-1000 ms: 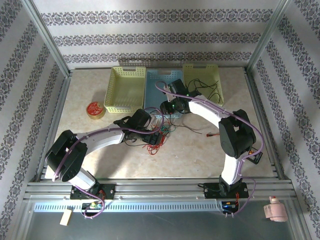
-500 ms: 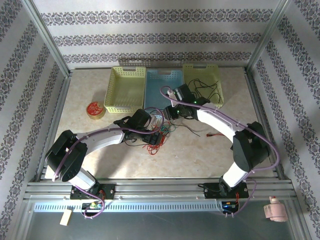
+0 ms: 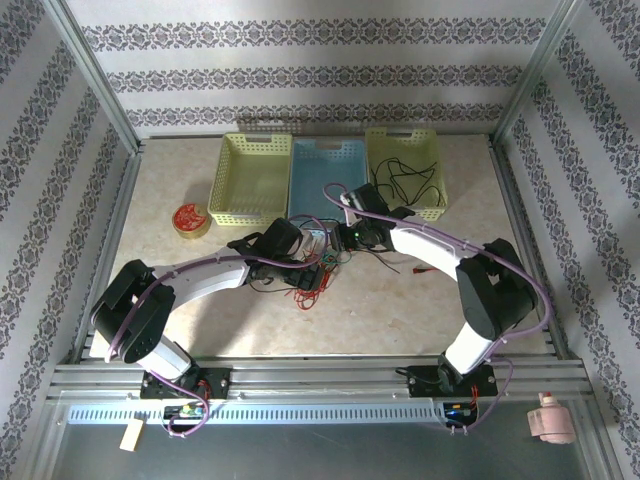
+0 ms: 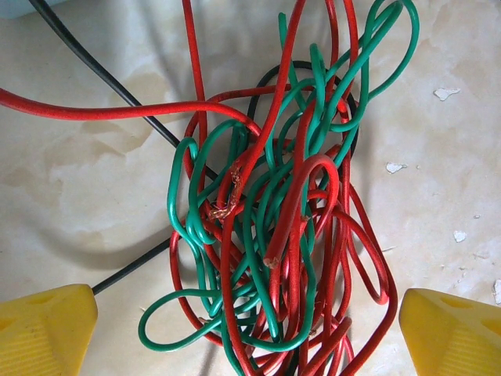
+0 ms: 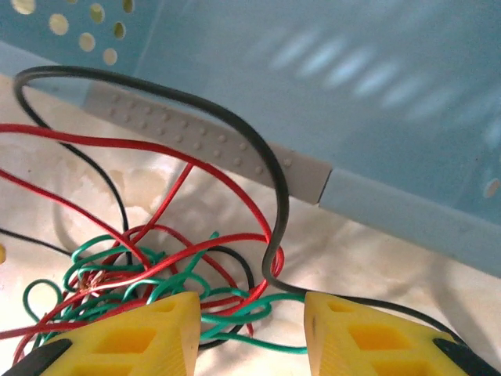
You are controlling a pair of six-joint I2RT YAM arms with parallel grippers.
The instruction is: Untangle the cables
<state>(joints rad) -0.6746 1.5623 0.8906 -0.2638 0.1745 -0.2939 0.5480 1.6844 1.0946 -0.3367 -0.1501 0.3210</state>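
Top view, bottom of frame upward. Both bases sat on the rail (image 3: 320, 380) at the lower edge. Left arm (image 3: 190, 280) lay low and reached up-right to mid-frame. Right arm (image 3: 480, 290) was folded at the elbow on the right and reached up-left. The wrists met just above centre and hid part of the cables (image 3: 315, 285) on the table (image 3: 400, 310).

Left gripper (image 3: 308, 272), (image 4: 249, 333): jaws spread wide. In the left wrist view its yellow fingers (image 4: 43, 329) were cut off in both lower corners. The cables (image 4: 266, 235) sat between them, and contact with either finger was hard to judge. Red and green loops were knotted mid-frame. A black strand ran off to the upper left. The tangle's lower end was cut by the frame edge. A frayed copper end (image 4: 223, 207) showed in the knot. Which strand crossed over which in the core couldn't be made out.

Right gripper (image 3: 337, 243), (image 5: 252, 337): jaws partly apart, pinching nothing. A green and a black strand crossed the gap. Both fingers were clipped by the lower edge. The tangle (image 5: 141, 270) sat lower left. A black loop rose against the grey strip (image 5: 203, 145) on the blue basket (image 5: 376, 94) wall.

Far side, top view: left yellow basket (image 3: 252, 180), blue basket (image 3: 325, 165) and right yellow basket (image 3: 380, 150) stood in a row. The right one held black strands (image 3: 415, 180). A red-and-yellow disc (image 3: 190, 220) sat at the left.
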